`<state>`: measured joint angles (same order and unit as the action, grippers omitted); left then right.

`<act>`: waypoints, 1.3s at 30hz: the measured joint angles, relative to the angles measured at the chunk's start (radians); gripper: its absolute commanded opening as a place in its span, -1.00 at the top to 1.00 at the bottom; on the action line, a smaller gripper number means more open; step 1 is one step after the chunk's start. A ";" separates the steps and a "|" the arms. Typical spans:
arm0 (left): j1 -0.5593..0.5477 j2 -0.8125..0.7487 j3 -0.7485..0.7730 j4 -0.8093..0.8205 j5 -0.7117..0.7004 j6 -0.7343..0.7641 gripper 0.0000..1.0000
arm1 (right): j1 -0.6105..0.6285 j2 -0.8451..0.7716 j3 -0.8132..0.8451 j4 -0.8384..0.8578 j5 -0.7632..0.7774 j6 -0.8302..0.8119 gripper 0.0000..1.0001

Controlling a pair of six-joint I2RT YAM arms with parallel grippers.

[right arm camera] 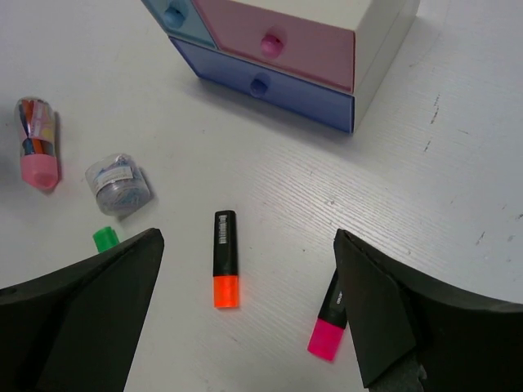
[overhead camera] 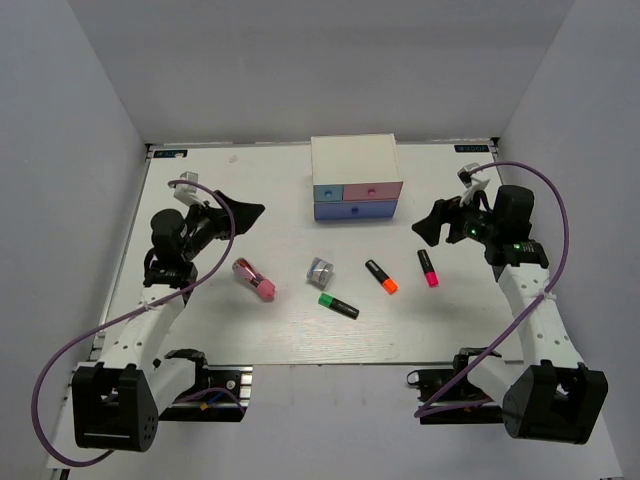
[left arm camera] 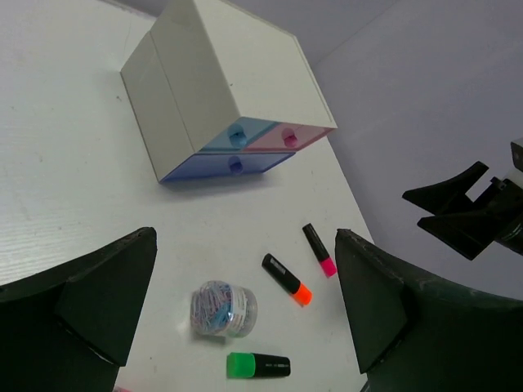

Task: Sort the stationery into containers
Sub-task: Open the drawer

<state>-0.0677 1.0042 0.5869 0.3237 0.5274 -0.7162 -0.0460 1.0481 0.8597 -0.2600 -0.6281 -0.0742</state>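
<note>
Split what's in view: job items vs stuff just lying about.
Job: green highlighter, orange highlighter, pink highlighter, pink tube, tub of paper clips, drawer box.
Lying about: only the arms' purple cables; no stray items visible.

I log bright, even overhead light. The white box (overhead camera: 354, 160) throws a short soft shadow. Wrist-view fingers (right arm camera: 82, 318) look slightly soft, perhaps defocused.

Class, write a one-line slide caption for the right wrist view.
Right fingers open above orange highlighter and pink highlighter, drawer box beyond.
</note>
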 measured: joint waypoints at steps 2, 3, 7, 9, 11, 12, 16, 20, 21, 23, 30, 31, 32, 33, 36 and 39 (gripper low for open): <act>0.000 0.007 0.003 -0.025 0.002 0.001 -0.99 | 0.000 0.000 0.000 0.018 0.005 0.005 -0.81; 0.000 0.010 0.003 -0.037 0.001 0.001 -0.99 | 0.000 0.000 0.000 0.025 0.006 0.001 -0.81; 0.000 0.013 0.003 -0.063 0.002 0.002 -0.99 | 0.000 0.001 -0.003 0.031 0.002 -0.061 -0.81; 0.000 0.015 0.003 -0.069 0.005 0.003 -0.84 | 0.000 -0.001 -0.006 0.020 -0.011 -0.114 -0.81; -0.001 0.020 0.004 -0.069 0.015 0.006 -0.55 | 0.000 -0.006 -0.011 0.012 -0.019 -0.171 -0.81; -0.002 0.024 0.005 -0.069 0.026 0.013 -0.21 | 0.000 -0.013 -0.016 0.004 -0.023 -0.200 -0.81; -0.017 0.075 0.047 -0.075 0.091 0.046 0.14 | 0.000 -0.054 -0.039 -0.064 -0.034 -0.331 -0.81; -0.068 0.143 0.104 -0.094 0.125 0.083 0.18 | 0.000 -0.119 -0.066 -0.141 -0.055 -0.437 -0.81; -0.089 0.160 0.120 -0.111 0.121 0.092 0.16 | 0.001 -0.141 -0.082 -0.143 -0.064 -0.455 -0.81; -0.148 0.210 0.163 -0.144 0.105 0.116 -0.13 | 0.001 -0.185 -0.123 -0.137 -0.077 -0.460 -0.73; -0.344 0.344 0.240 -0.246 -0.078 0.135 -0.48 | 0.002 -0.175 -0.184 -0.026 -0.060 -0.335 0.74; -0.365 0.356 0.241 -0.250 -0.122 0.127 -0.43 | 0.001 -0.164 -0.184 -0.012 -0.051 -0.310 0.64; -0.381 0.367 0.242 -0.252 -0.158 0.119 -0.40 | 0.001 -0.154 -0.184 0.000 -0.040 -0.286 0.58; -0.399 0.380 0.243 -0.253 -0.203 0.110 -0.36 | 0.000 -0.149 -0.184 0.009 -0.028 -0.267 0.49; -0.440 0.435 0.261 -0.240 -0.314 0.076 -0.23 | 0.000 -0.161 -0.185 0.043 -0.004 -0.223 0.43; -0.475 0.516 0.297 -0.215 -0.407 0.042 -0.14 | 0.000 -0.198 -0.189 0.079 0.009 -0.189 0.37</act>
<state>-0.5426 1.5200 0.8841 0.1085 0.1204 -0.6746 -0.0456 0.8497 0.6708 -0.1810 -0.6189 -0.2634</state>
